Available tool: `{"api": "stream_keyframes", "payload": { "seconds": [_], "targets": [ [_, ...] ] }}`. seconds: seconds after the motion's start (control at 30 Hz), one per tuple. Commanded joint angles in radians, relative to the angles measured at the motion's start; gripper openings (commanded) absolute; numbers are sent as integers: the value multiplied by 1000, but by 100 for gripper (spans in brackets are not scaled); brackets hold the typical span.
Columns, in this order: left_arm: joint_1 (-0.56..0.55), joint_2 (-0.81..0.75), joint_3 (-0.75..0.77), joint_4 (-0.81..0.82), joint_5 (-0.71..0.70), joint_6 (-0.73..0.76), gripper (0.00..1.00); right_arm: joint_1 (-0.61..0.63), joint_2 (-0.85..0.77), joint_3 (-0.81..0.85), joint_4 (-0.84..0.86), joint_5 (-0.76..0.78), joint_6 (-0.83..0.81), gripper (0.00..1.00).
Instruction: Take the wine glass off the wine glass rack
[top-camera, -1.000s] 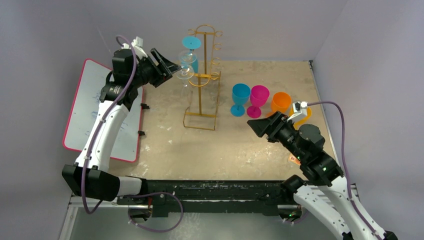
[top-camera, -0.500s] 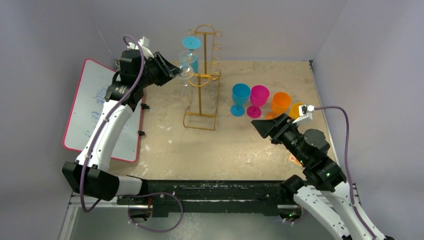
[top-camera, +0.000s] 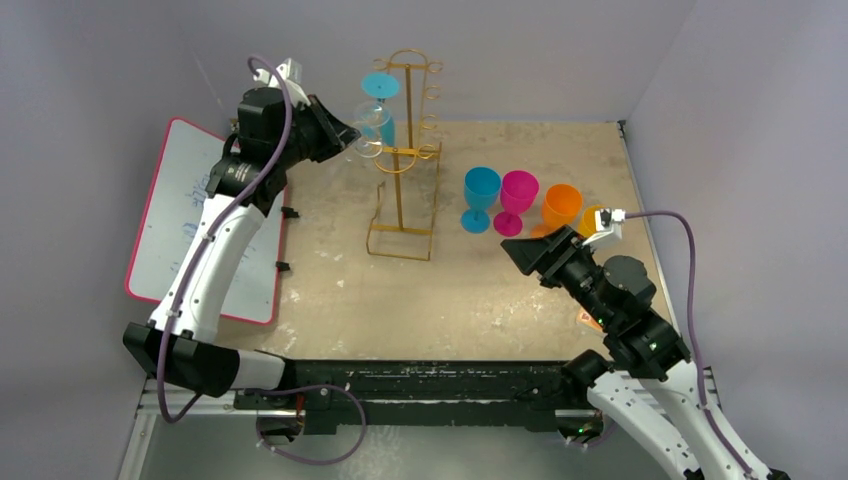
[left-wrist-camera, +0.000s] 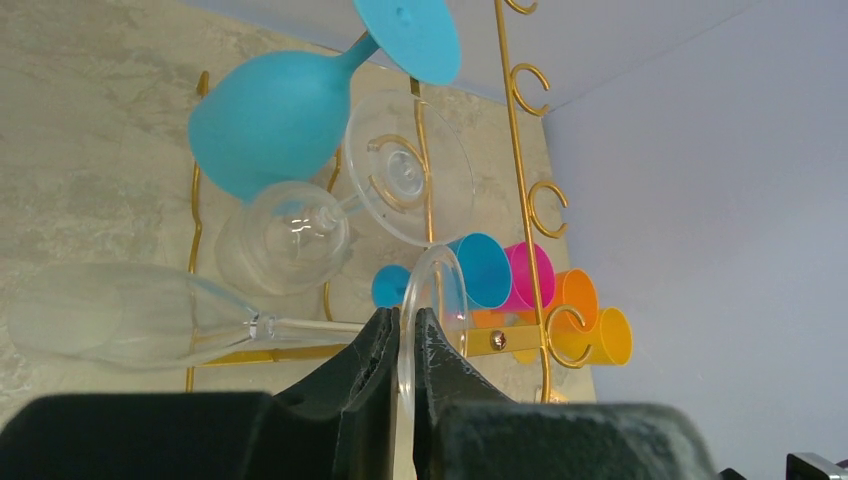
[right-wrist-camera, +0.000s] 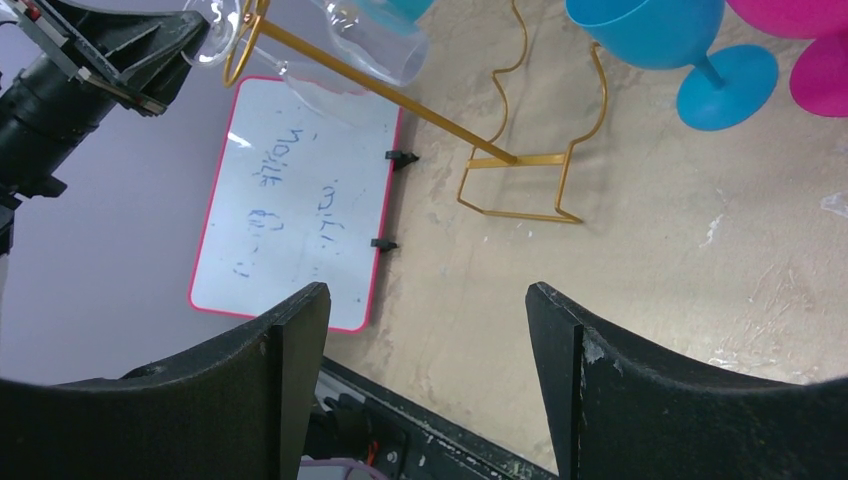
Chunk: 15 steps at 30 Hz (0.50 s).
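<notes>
At the far left of the worktop lies the whiteboard. Just right of it the left claw is raised to the wine glass rack. Its fingers are pressed together on the thin foot of the clear wine glass — the left wrist view shows that disc edge-on between them.

The glass lies straight ahead of this claw. Its long axis runs from the pinched foot along the stem to the bowl, beside the rack's post. We judge that it hangs bowl-down from a hook and is not yet free. A second clear glass and a blue goblet hang close by, so the way out looks to be leftward, away from the post.

Right of the rack stands a row of coloured goblets. At the near right is the right claw, its fingers wide apart and empty, well apart from the rack — the left arm is plainly the nearer.

The top view gives both arms' layout, but the clear glass nearly vanishes there. Only the left wrist view shows the grip. The right wrist view adds the rack's wire base resting on the worktop.
</notes>
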<state>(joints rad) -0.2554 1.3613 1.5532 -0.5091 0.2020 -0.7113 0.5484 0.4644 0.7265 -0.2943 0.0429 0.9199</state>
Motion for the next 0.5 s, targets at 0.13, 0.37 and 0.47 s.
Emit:
{"api": "stream_keyframes", "payload": {
  "seconds": [0.13,0.37,0.47],
  "targets": [
    [-7,28,47,-72,-25,67,0,-4,5,2,30,24,12,76],
    [-6,44,46,-85,37,83,9,-4,-1,4,25,39,13,76],
    [-7,55,68,-132,69,139,13,-4,3,14,24,46,8,76]
  ]
}}
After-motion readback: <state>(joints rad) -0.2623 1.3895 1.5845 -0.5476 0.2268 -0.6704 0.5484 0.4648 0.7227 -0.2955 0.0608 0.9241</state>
